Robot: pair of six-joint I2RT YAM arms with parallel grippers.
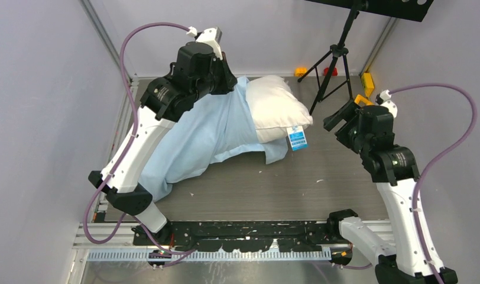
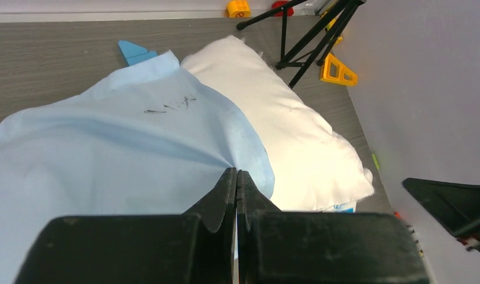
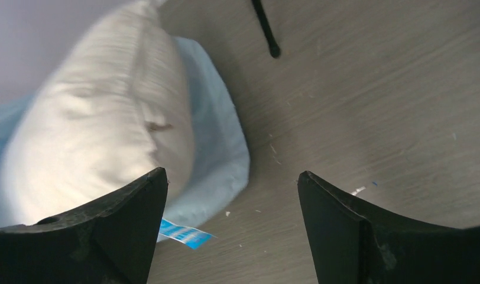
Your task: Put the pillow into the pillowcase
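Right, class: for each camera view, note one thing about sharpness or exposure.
Top external: evenly lit and sharp across the pillowcase. Left wrist: the pillow looks nearly washed out, and the left hand is dark and close. Right wrist: the pillow looks soft and yellowish, and the right hand is a dark silhouette.

Top cam overhead; wrist cams close on pillow (image 2: 285, 136)

Pillow (image 1: 276, 106): white, plump, lying flat just left of the tripod (image 1: 332, 59), with a blue tag (image 1: 297, 139) at its near corner and its far-from-tripod end covered.
Pillowcase (image 1: 196, 142): light blue, limp, wrinkled. It is drawn over that end and trails away from the tripod.
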